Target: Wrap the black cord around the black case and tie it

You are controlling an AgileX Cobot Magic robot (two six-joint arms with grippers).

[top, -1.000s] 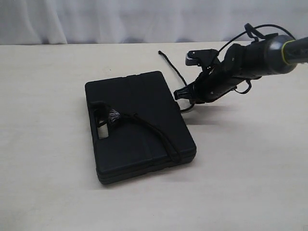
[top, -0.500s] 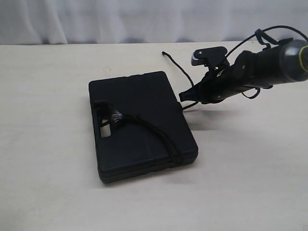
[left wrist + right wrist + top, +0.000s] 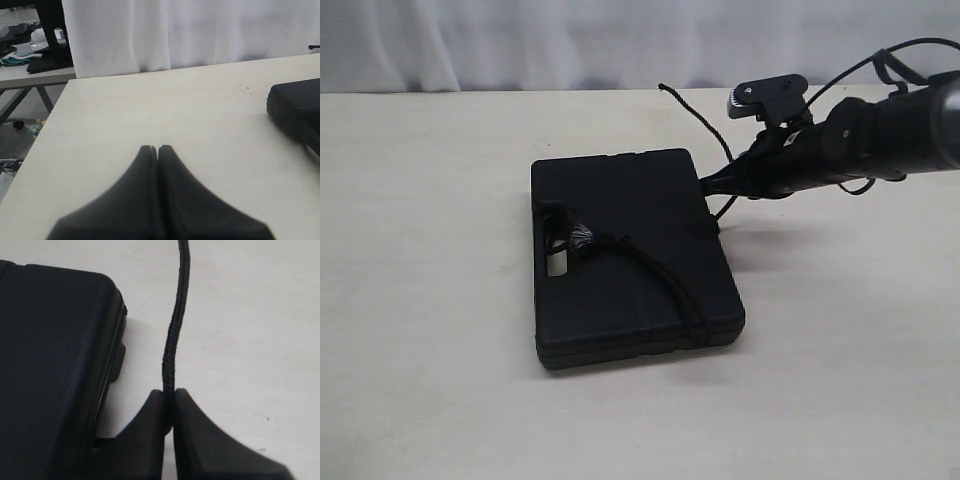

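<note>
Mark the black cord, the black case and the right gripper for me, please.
black cord (image 3: 171,340): right wrist view, on its straight braided stretch.
black case (image 3: 625,205): exterior view, on the bare top face.
right gripper (image 3: 169,399): right wrist view, midway between its fingertips, shut on the cord.

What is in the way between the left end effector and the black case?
Nothing visible: only bare table lies between the shut left end effector and the black case.
</note>
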